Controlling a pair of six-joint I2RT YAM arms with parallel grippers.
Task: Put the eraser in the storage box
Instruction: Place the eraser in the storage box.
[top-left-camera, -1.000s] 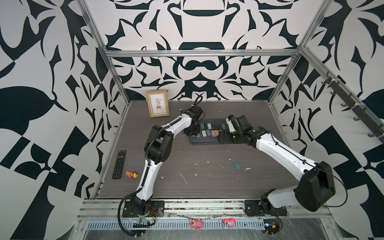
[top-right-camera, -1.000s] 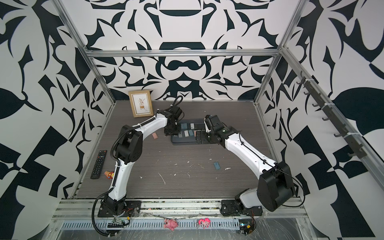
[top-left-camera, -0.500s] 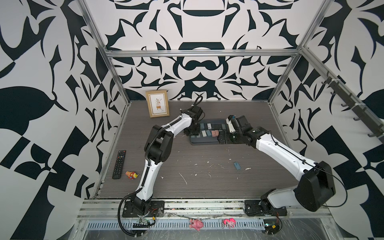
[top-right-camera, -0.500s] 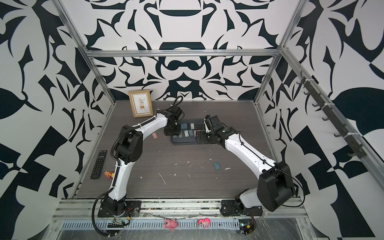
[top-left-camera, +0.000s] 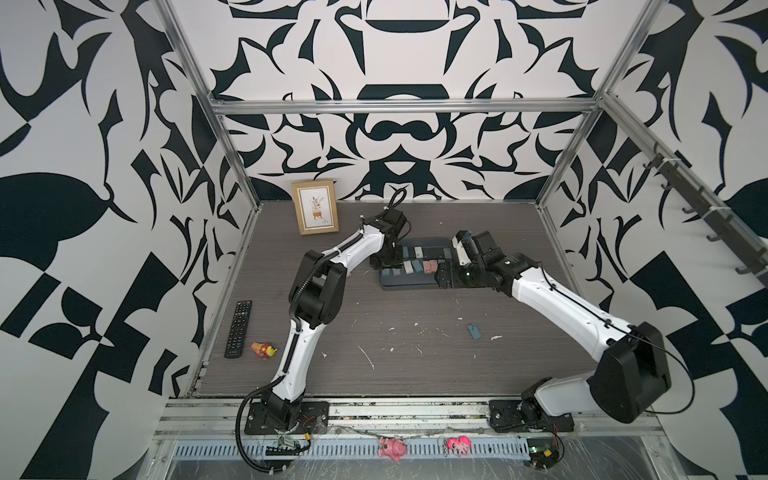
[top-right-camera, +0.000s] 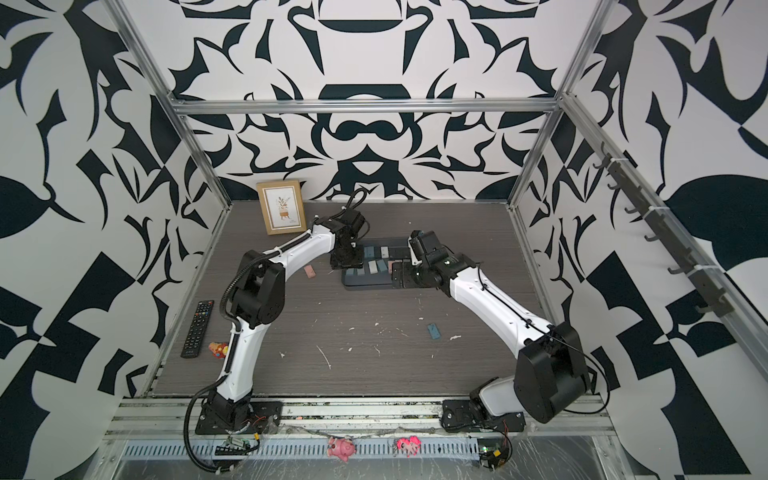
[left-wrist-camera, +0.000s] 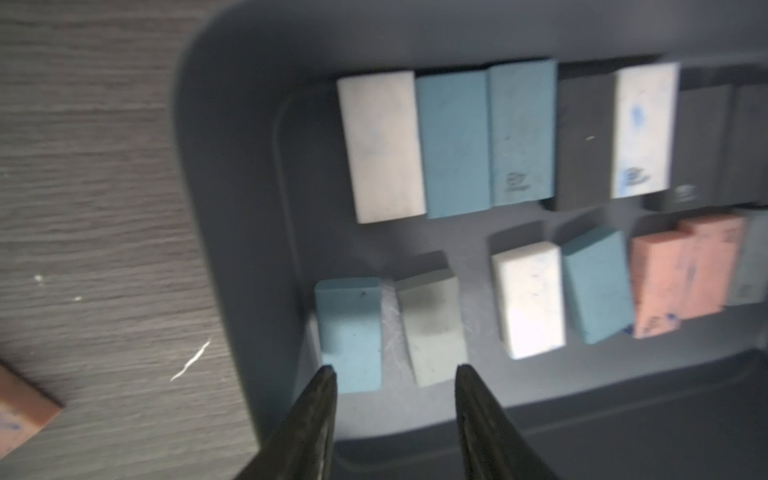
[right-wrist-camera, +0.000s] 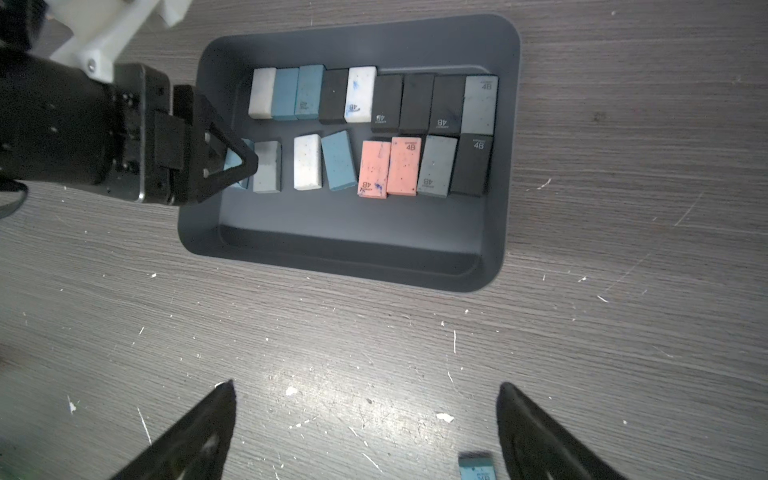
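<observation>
The blue eraser (left-wrist-camera: 349, 332) lies flat in the box (left-wrist-camera: 232, 166), ending a row by its end wall. Its long axis runs along the box's short side, parallel to the grey eraser (left-wrist-camera: 432, 328) just beside it. The left hand (left-wrist-camera: 395, 372) is part-open over it, gripping nothing. The right hand (right-wrist-camera: 366, 385) is wide open above the surface (right-wrist-camera: 374, 324).

**Colours and Patterns in the Cell**

The storage box (right-wrist-camera: 353, 253) is dark slate-grey. The erasers (right-wrist-camera: 307, 166) in it are white, blue, black, grey and salmon-pink; the pink erasers (right-wrist-camera: 403, 166) have blue ink spots. The table (right-wrist-camera: 374, 353) is dark grey-brown with wood grain and white flecks. The walls (top-left-camera: 104, 124) carry a black-and-white leaf pattern.
</observation>
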